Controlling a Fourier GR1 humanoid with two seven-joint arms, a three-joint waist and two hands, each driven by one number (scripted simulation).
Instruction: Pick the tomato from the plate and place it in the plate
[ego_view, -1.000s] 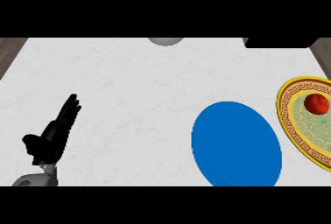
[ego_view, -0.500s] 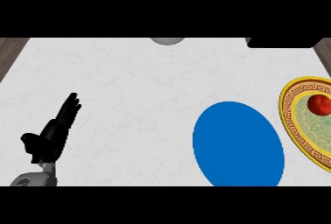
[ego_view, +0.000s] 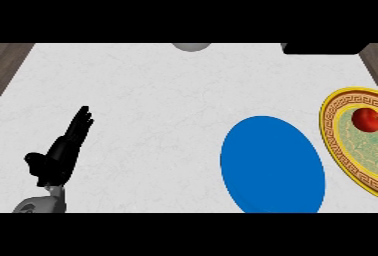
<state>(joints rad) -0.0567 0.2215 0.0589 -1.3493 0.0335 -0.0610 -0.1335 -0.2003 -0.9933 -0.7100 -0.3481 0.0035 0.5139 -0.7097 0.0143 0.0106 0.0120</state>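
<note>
I am resting my left hand (ego_view: 63, 150) open, fingers straight, at the counter's left, while the tomato (ego_view: 365, 118) is sitting on the gold-rimmed plate (ego_view: 334, 145) far to its right, beyond the blue plate (ego_view: 272, 164) (my right hand, not showing, probably being nearer).

left hand (ego_view: 63, 152): lower left of the frame, black, fingers straight and together, pointing up and slightly right, thumb out to the left, holding nothing | left forearm (ego_view: 40, 205): grey, only its end shows at the bottom edge | right hand: out of frame
</note>
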